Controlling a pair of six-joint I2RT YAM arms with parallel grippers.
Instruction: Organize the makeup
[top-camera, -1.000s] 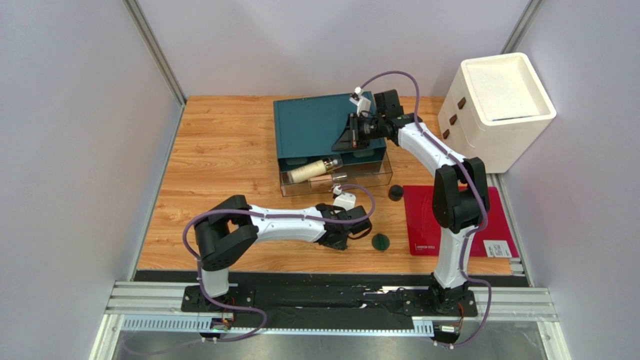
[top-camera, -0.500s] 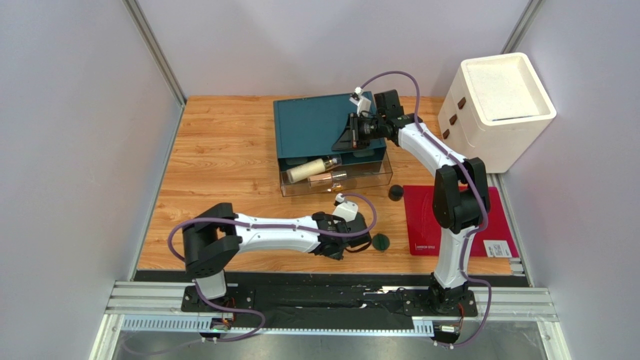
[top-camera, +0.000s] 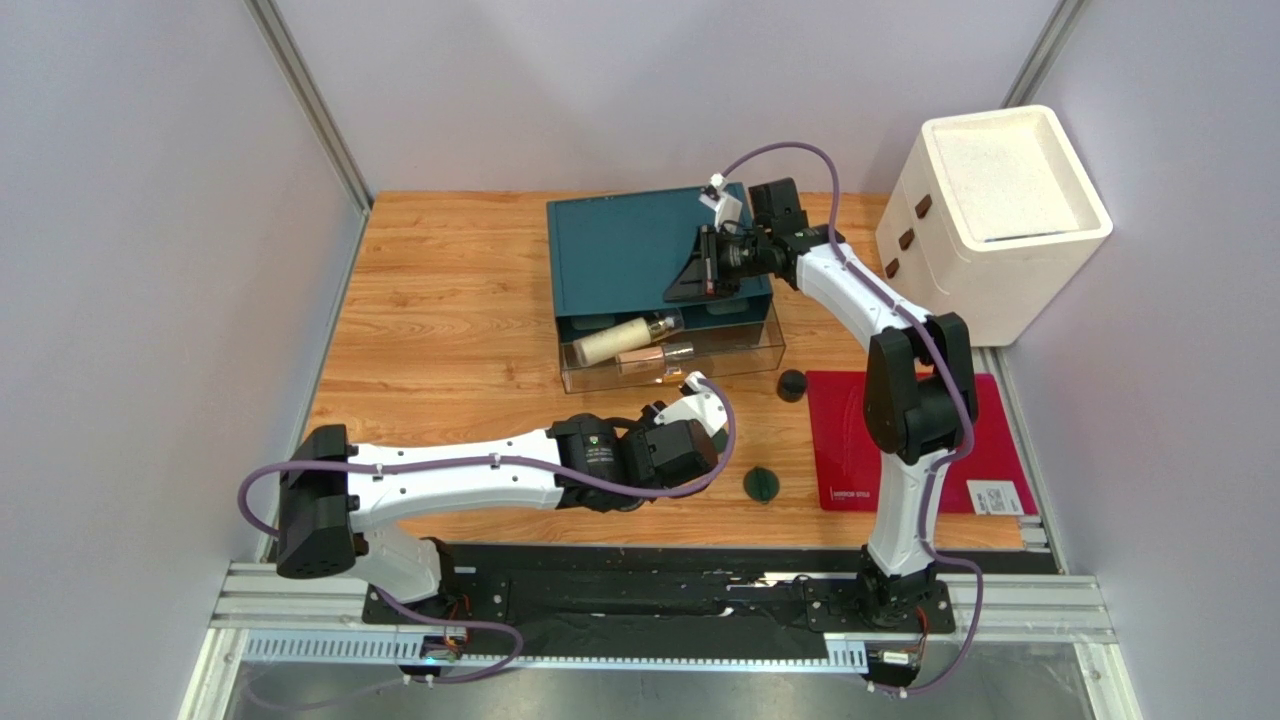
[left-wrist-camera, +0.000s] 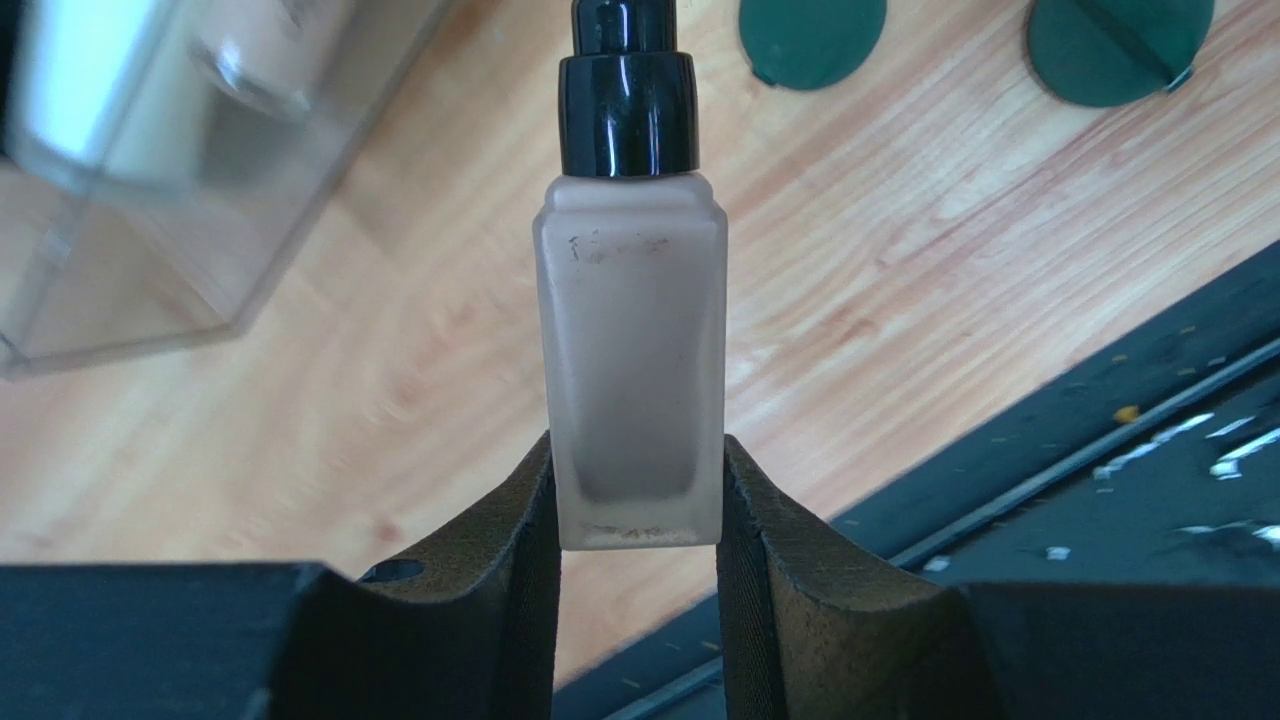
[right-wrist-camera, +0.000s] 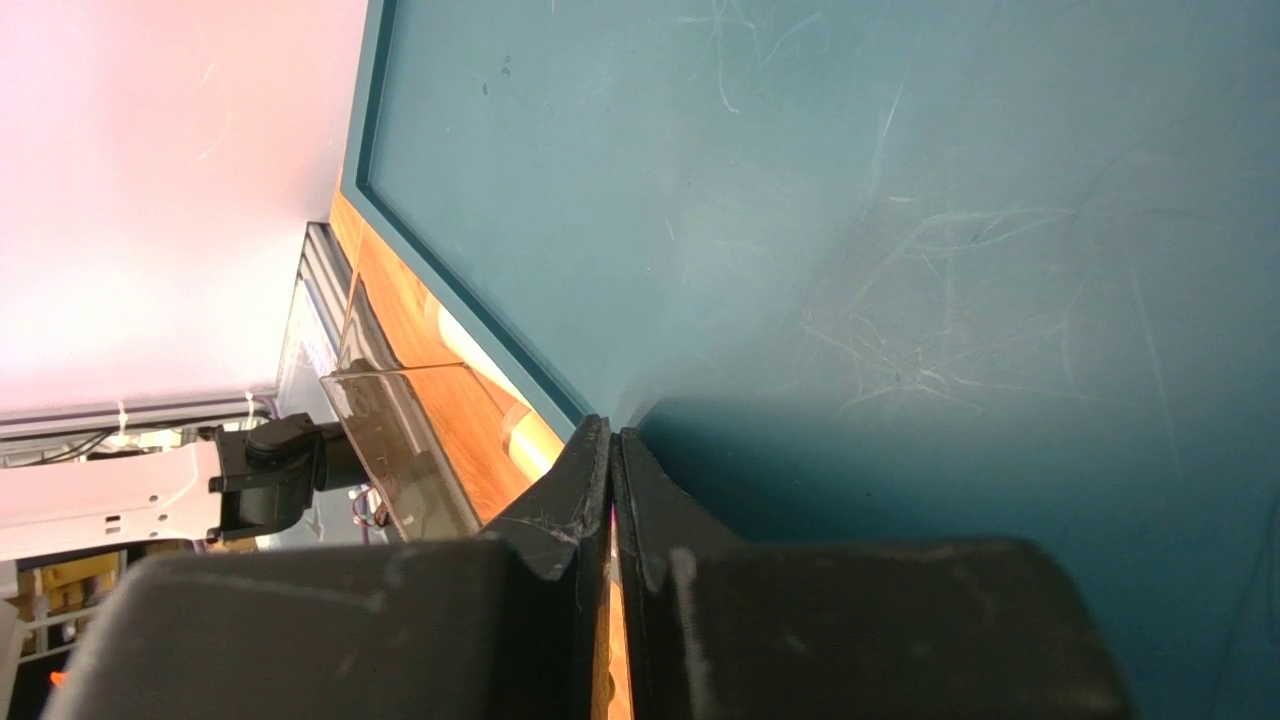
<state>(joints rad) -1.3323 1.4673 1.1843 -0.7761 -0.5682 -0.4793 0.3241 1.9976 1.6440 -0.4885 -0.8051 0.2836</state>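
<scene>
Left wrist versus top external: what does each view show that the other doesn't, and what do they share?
Only the left wrist: a beige bottle with a black pump cap, clamped at its base between the left fingers. Only the top external: the right arm over the teal box, the white box, the red mat. Both: the clear drawer, a green disc, the wooden table.

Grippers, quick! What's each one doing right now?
Left gripper: shut on the beige bottle with a black cap.
Right gripper: shut, holding nothing, over the teal box.
</scene>
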